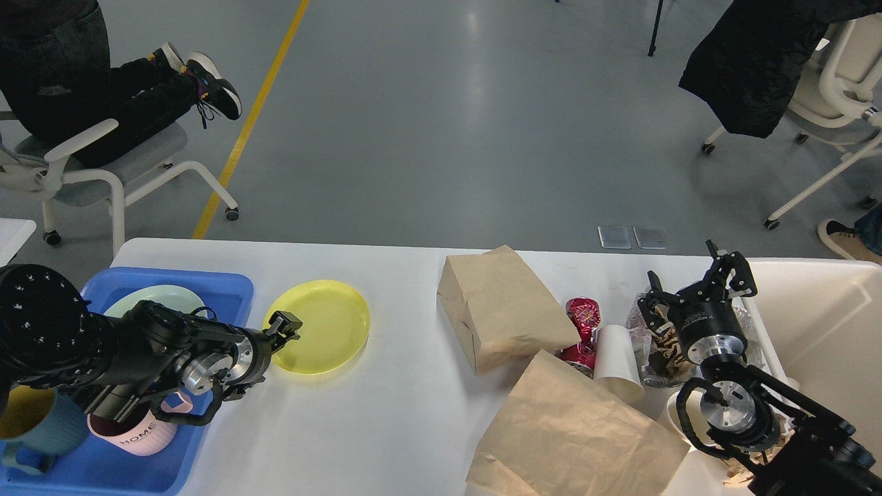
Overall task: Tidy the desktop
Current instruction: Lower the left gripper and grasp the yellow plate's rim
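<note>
The white desktop (pixel 400 413) spans the view. A yellow plate (pixel 324 327) lies on it left of centre. My left gripper (pixel 284 329) sits at the plate's left rim; its fingers are too small and dark to tell apart. Right of centre lie two brown paper bags (pixel 499 310) (pixel 572 434), a red crumpled wrapper (pixel 582 320), a white paper cup (pixel 617 362) on its side and a clear plastic packet (pixel 648 348) with brown contents. My right gripper (pixel 692 282) is open wide and empty, well above the packet's far side.
A blue tray (pixel 227 286) at the left holds a pale green plate (pixel 155 297), a teal mug (pixel 38 420) and a pink mug (pixel 134 435). A cream-white bin (pixel 827 324) stands at the right edge. Chairs stand on the floor beyond the table.
</note>
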Robot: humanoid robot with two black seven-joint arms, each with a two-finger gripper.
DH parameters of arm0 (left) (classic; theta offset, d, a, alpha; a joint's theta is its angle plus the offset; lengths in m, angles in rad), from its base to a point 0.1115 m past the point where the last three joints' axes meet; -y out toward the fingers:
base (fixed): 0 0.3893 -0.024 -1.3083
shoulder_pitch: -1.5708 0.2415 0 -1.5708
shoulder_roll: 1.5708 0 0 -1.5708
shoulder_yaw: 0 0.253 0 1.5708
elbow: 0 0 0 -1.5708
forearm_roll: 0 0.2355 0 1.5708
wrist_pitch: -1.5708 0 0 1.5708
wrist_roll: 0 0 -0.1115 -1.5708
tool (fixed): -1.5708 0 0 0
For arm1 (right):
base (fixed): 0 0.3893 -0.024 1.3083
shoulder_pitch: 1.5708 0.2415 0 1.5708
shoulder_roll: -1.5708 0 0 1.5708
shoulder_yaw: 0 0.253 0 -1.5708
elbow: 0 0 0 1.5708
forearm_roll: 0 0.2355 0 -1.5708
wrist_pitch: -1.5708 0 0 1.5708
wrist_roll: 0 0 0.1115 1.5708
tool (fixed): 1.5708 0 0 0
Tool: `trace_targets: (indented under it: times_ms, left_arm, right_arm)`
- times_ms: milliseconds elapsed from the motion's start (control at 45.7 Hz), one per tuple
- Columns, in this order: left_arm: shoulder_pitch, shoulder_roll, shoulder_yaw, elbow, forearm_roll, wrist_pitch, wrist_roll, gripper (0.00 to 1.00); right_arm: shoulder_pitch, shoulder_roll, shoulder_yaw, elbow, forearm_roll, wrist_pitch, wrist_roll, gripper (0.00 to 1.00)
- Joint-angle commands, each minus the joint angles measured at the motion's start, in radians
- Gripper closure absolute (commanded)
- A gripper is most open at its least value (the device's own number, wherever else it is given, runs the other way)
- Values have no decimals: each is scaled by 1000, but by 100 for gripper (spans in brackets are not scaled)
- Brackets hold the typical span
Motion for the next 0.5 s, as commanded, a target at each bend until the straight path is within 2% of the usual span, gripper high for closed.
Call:
trace_targets:
  times_ms: [0, 153, 285, 482]
  left_arm:
    - [35, -4, -1, 46, -1, -36, 4, 51]
    - [46, -4, 0, 66, -3, -98, 6, 68]
    - [48, 1, -1, 68, -3, -108, 7, 82]
    - [49, 4, 0, 68, -4, -143, 7, 91]
  right_arm:
    - [-2, 0, 0, 0, 0, 0, 0, 0]
    - [0, 0, 0, 0, 0, 0, 0, 0]
    - [0, 0, 0, 0, 0, 0, 0, 0]
    - [0, 0, 0, -2, 0, 0, 0, 0]
